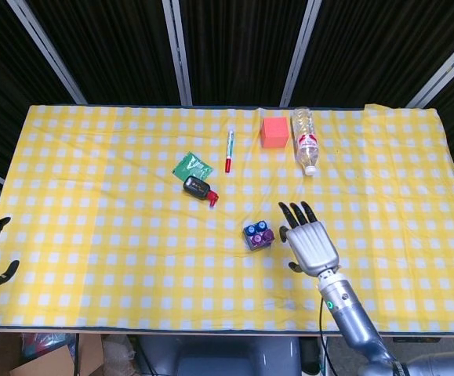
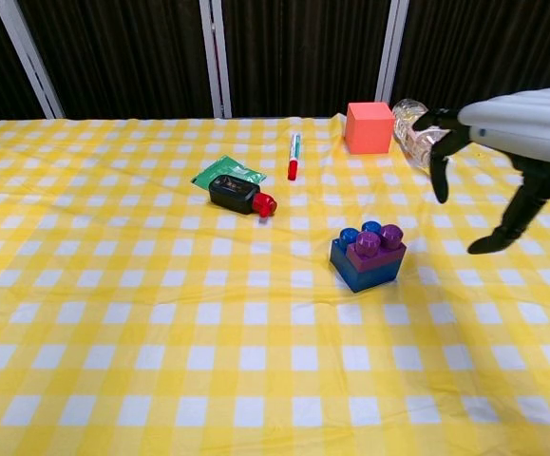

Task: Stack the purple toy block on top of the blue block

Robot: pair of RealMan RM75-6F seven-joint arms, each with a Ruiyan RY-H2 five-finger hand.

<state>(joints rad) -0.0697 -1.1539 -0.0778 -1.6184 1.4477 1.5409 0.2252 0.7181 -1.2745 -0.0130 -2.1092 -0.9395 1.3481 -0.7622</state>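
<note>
Spread over the counter: yellow checked cloth. Toward twelve o'clock, red-capped marker, orange cube, clear bottle lying down. At ten o'clock, green packet touching black bottle.

No text can be read anywhere: the plastic bottle carries a red-and-white label (too small to make out), and the green packet shows only blurred print.
</note>
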